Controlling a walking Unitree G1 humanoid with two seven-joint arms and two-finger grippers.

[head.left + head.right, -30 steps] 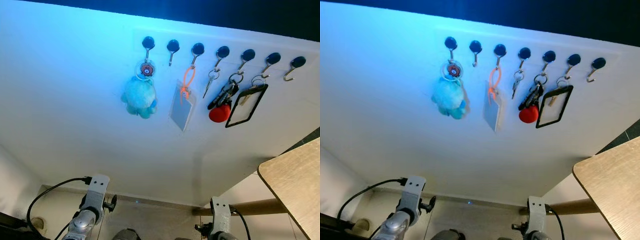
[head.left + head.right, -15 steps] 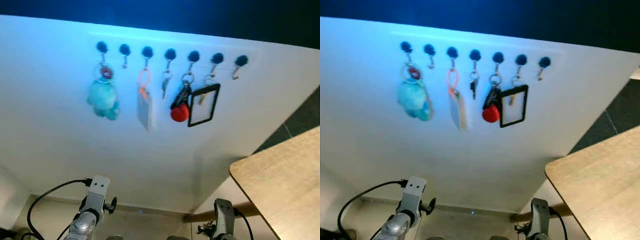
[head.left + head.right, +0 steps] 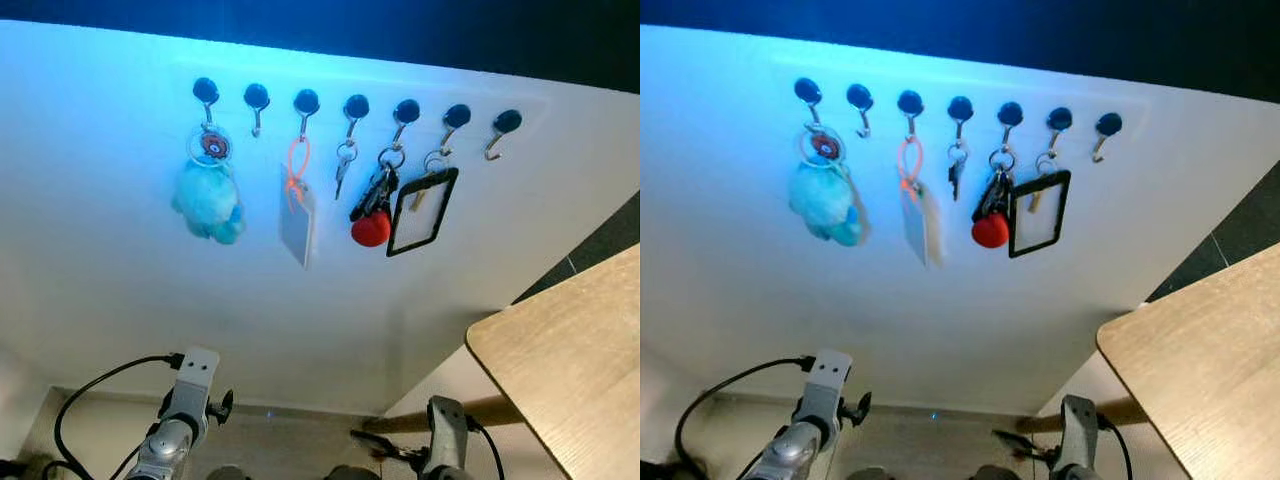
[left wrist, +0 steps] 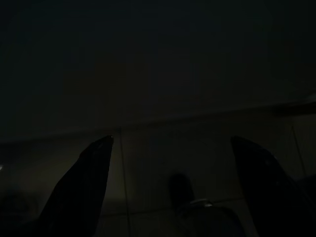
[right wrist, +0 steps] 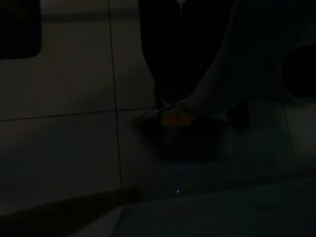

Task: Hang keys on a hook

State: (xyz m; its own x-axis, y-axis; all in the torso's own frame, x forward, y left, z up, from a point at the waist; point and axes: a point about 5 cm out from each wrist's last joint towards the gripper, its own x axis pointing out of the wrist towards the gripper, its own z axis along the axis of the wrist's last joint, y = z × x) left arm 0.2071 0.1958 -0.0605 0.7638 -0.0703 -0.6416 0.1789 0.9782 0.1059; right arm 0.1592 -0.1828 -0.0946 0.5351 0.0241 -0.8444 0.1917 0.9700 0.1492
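keys (image 3: pixel 372 190) already hang on a hook (image 3: pixel 404 115). both arms hang low. left claw (image 4: pixel 170 192) gapes wide; right claw holds keys. next: likely hanging the right claw's keys on a free hook.

White wall panel (image 3: pixel 130 290) ahead, washed in cool blue light toward its upper part, paler and warmer lower down. Dark band (image 3: pixel 400 30) above the panel's top edge. Light wooden bench (image 3: pixel 570 360) at the right, one rounded corner pointing toward the wall, with a wooden leg (image 3: pixel 470 412) beneath it. Dark floor (image 3: pixel 610 235) beyond the panel's right edge. Pale tiled floor (image 5: pixel 59 148) with thin grout lines, dim in the wrist views.
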